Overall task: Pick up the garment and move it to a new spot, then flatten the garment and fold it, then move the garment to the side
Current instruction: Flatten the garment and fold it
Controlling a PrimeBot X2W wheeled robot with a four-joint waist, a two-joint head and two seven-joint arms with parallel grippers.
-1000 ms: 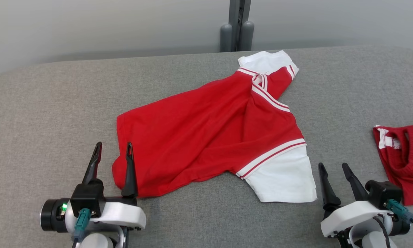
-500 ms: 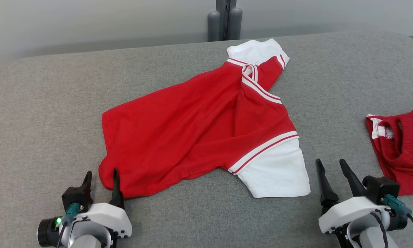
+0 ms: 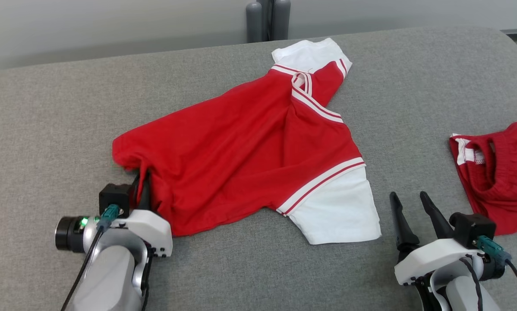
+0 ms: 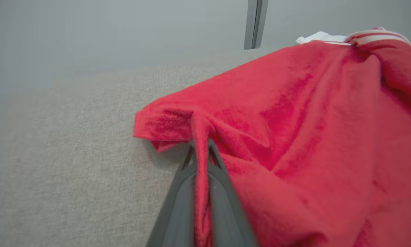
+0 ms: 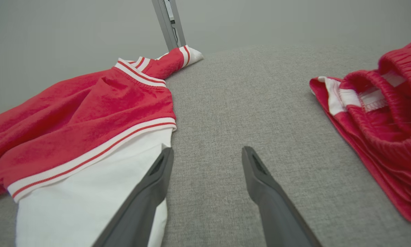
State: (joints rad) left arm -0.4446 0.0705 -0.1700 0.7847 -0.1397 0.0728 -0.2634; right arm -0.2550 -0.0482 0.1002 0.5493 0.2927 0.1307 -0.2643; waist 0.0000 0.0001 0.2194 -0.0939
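A grey padded surface [image 3: 47, 129] is spread before a pale wall. Head view: the garment [image 3: 241, 147] is laid at centre. Its hem corner at eight o'clock is pinched by the closed left gripper [image 3: 140, 183], seemingly for lifting. The right gripper [image 3: 413, 211] is held wide and empty at four o'clock. Left wrist view: a red fold is clamped between the fingers [image 4: 178, 212]. Right wrist view: spread fingers are poised beside the white sleeve [image 5: 89, 192].

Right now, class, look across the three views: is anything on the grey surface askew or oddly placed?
The red T-shirt lies diagonal and rumpled, not flat. Its hem corner is bunched into a ridge pinched in the shut left claw, and the far sleeve is twisted over itself.
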